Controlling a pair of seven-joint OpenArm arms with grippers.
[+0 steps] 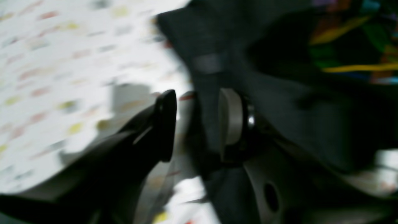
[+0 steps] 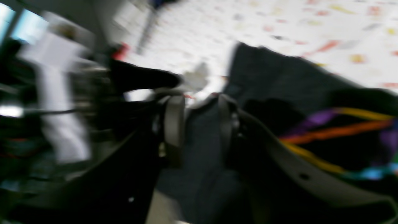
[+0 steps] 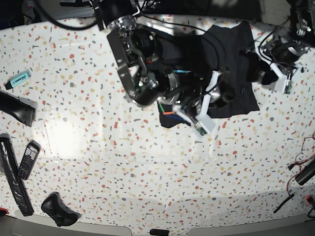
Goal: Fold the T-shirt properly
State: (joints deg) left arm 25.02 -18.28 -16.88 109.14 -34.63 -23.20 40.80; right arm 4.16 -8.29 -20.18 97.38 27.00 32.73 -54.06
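Black T-shirt (image 3: 231, 59) on speckled table (image 3: 98, 162), cloth between parted fingers (image 1: 230, 118) (both arms)

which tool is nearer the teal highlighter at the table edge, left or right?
Left. The left tool is over the T-shirt near mid-table, well off from the teal highlighter. The right tool sits at the shirt's opposite side, farther still.

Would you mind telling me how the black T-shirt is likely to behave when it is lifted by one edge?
The T-shirt will probably be floppy: it lies bunched and creased on the table. In the left wrist view its cloth drapes limply between the pads, so it likely sags. It looks thin, so probably light, and folds may slip apart.
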